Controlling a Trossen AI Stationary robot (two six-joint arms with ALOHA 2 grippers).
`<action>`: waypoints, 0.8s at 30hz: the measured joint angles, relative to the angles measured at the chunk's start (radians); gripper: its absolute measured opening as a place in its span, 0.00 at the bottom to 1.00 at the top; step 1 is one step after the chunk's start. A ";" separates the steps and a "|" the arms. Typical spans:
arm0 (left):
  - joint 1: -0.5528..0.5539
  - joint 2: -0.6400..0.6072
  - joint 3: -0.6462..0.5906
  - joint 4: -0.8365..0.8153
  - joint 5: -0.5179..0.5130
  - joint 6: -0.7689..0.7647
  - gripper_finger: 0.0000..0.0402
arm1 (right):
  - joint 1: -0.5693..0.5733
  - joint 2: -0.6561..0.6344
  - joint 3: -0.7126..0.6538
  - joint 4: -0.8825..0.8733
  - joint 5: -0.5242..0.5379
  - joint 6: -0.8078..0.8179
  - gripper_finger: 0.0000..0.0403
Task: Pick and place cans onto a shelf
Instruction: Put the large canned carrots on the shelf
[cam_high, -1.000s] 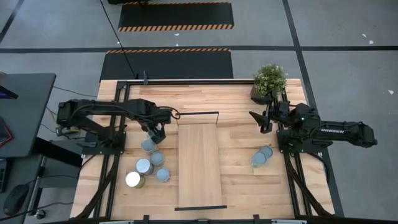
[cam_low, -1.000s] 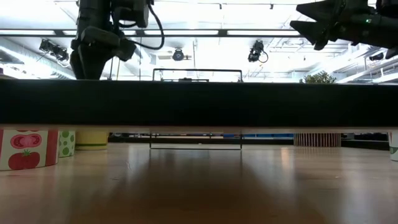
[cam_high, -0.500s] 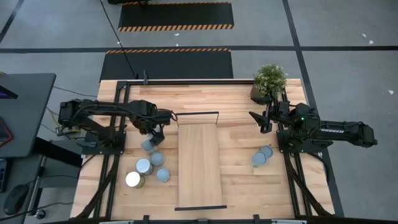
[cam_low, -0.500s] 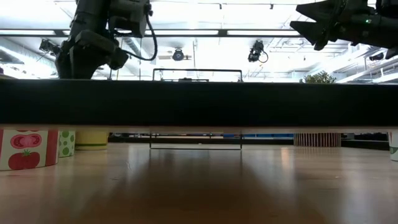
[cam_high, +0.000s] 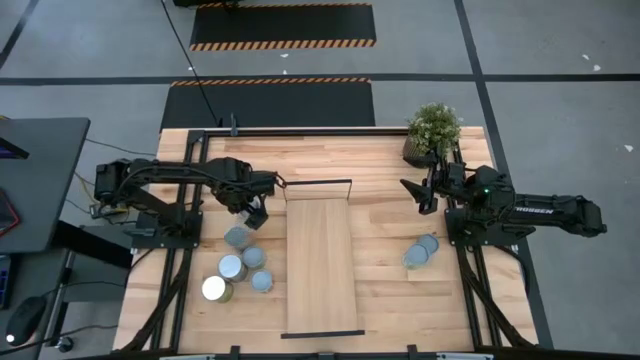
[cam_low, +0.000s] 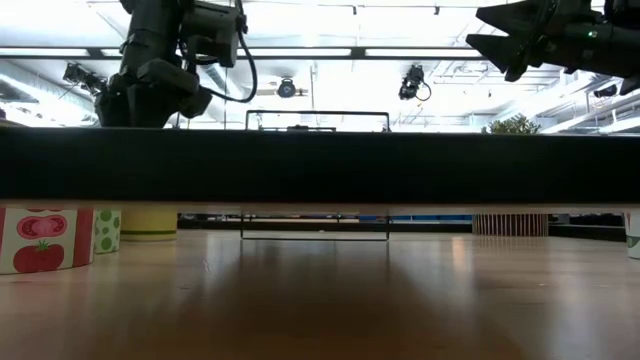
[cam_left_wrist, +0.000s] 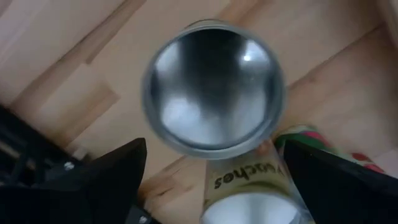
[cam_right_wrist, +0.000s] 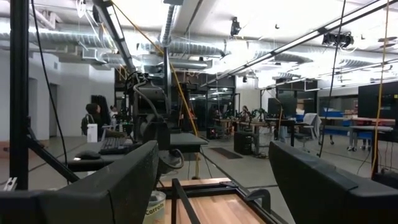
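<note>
Judging from how things lie, nothing has been placed: the shelf (cam_high: 322, 264), the long pale board down the middle of the table (cam_high: 380, 170), carries no can at all. Seven cans are off it. Five stand in a cluster at about 8 o'clock from the board's middle, the nearest-to-the-arm one (cam_high: 237, 237) just below the left gripper (cam_high: 256, 212), then others at (cam_high: 252, 256), (cam_high: 231, 268), (cam_high: 262, 282) and one with a brighter top (cam_high: 213, 289). Two more touch each other at about 3 o'clock, (cam_high: 428, 244) and (cam_high: 416, 257). The left gripper hangs over the cluster with its fingers (cam_left_wrist: 93, 180) spread wide and nothing between them; its wrist view looks straight down onto a can top (cam_left_wrist: 213, 87) with a labelled can (cam_left_wrist: 249, 186) beside it. So the first pick looks not yet made. The right gripper (cam_high: 412, 193) waits near the potted plant (cam_high: 432, 128) at about 1 o'clock, part open and holding nothing.
</note>
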 joint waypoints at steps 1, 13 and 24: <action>0.000 -0.001 0.000 -0.003 0.000 0.000 0.96 | 0.000 0.000 0.000 0.000 0.000 0.000 0.78; -0.001 -0.003 0.000 0.028 0.018 -0.006 0.96 | 0.000 0.000 0.000 0.000 0.000 0.002 0.78; -0.001 0.045 0.001 0.053 -0.029 0.031 0.96 | 0.000 0.000 0.000 0.000 0.000 0.002 0.78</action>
